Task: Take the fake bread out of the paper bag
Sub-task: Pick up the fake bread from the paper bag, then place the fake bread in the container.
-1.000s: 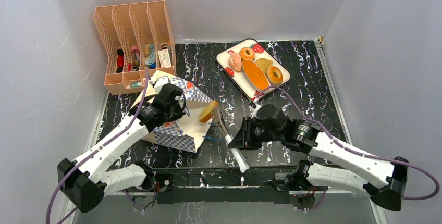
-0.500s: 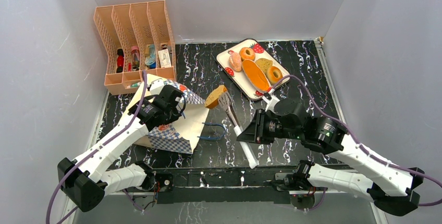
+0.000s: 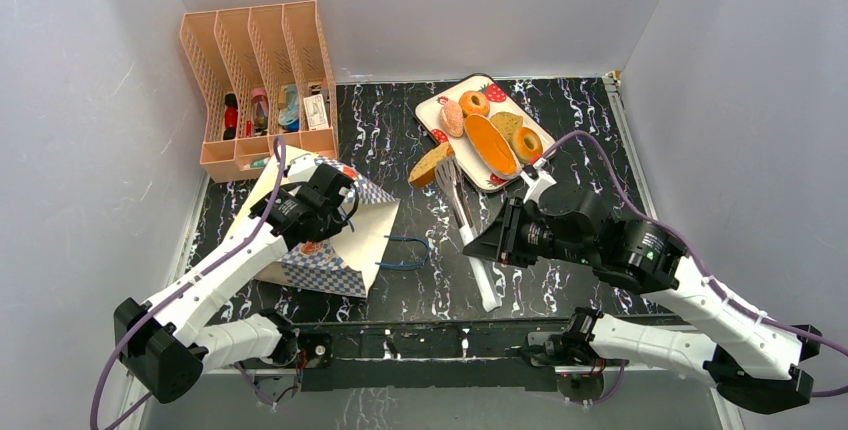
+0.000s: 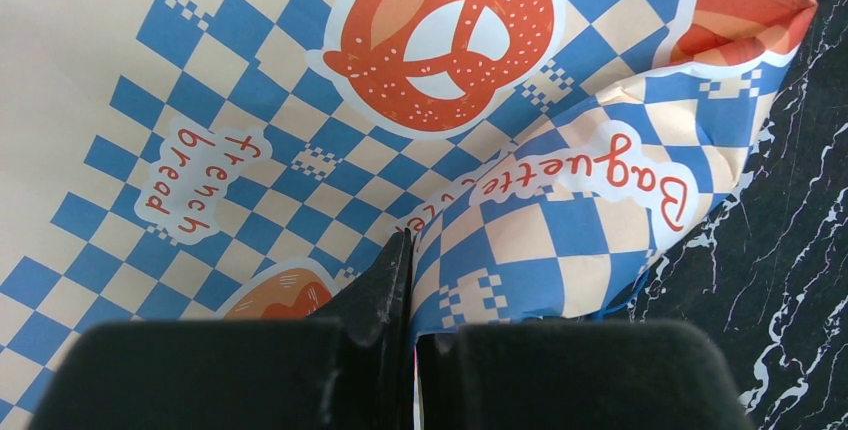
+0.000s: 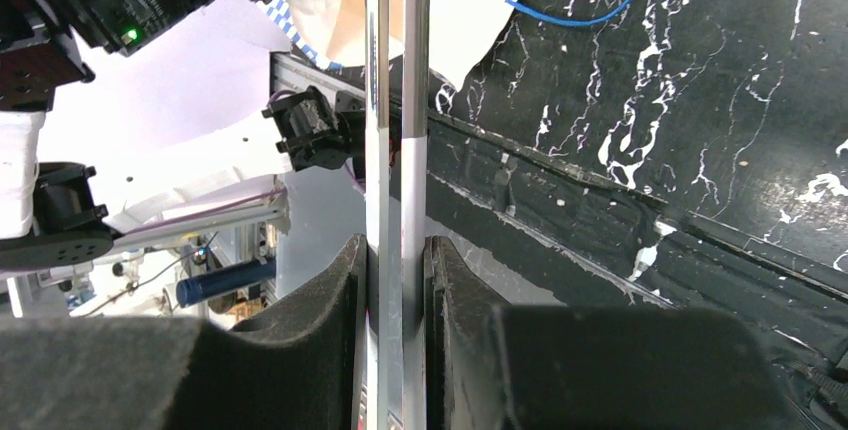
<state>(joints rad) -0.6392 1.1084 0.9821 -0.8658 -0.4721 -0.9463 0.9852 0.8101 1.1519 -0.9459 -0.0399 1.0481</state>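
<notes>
- As the right arm swung away from the bag over the last second, the toast slice (image 3: 430,164) travelled from the mouth of the paper bag (image 3: 365,235) to a spot just beside the near-left edge of the strawberry-print tray (image 3: 437,103), now well apart from the bag.
- The slice sat pinched at the tip of the tongs (image 3: 462,215). The right pincer (image 5: 397,280) was clamped on the tongs' handles, pressing both blades together in the wrist view.
- The left pincer (image 4: 410,285) was closed narrow on a fold of the chequered band and held the bag's upper edge. The bag lay flatter on the tabletop (image 3: 580,130) than a second before, with its blue cord handle (image 3: 405,253) slack beside it.
- The ring donuts (image 3: 474,103), the long loaf (image 3: 490,143) and the pinkish roll (image 3: 452,118) already lay on the tray.
- By my reading, this piece was out of the bag and only the set-down remained. Bare tray looked scarce at that corner, so the release would need care.
- The slice seemed gripped near one edge and could have tipped or slipped.
- Whether the bag held anything more could not be told, since its inside was hidden in every view.
</notes>
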